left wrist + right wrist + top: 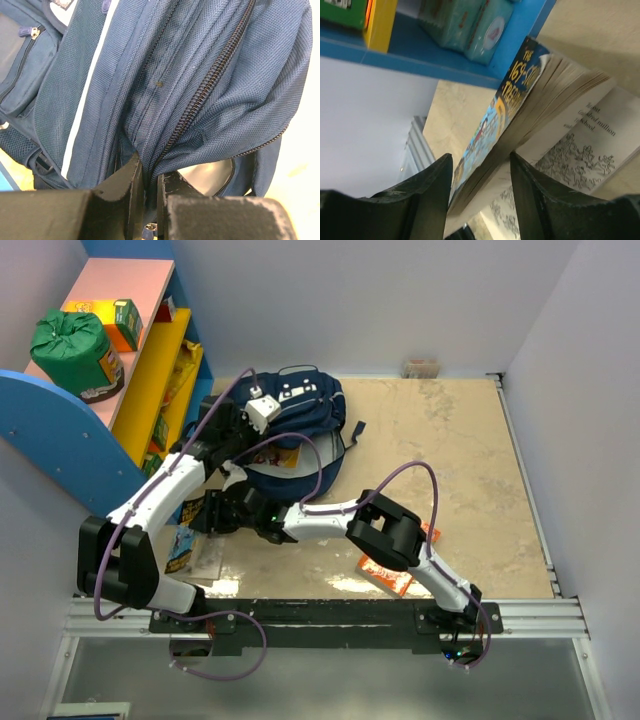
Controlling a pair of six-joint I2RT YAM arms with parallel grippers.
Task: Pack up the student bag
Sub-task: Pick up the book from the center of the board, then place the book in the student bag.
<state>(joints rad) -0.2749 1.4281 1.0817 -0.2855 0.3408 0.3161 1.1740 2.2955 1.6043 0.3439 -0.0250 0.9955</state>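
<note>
Black fingers (131, 180) of the left gripper (150, 172) are filling the bottom of the left wrist view. The jaws are standing almost closed and are pinching a fold of navy fabric on the student bag (220, 75), just beside its main zipper (200, 95). Next to the pinched fold the bag mouth is gaping, and a pale lining is showing through. In the right wrist view the right gripper (479, 175) is standing partway open, its two fingers bracketing the page block of a book (520, 100) with a colourful cover. Both fingers are appearing to press on the block, so the gripper is holding the book tilted, with printed pages hanging open to one side. Beyond the book, teal packets (470, 25) are sitting on a blue ledge of the shelf unit (445, 70). Seen from above, the student bag is lying at the far edge of the table (450, 460), left of centre, with the left arm reaching onto its near-left side. The book is being held near the left edge, between the bag and the near-left corner, just beside the shelf unit. A green sack (70, 345) is resting on the shelf's top tier by the far-left corner. An orange packet (390, 575) is lying near the near edge under the right arm, well apart from the bag.
</note>
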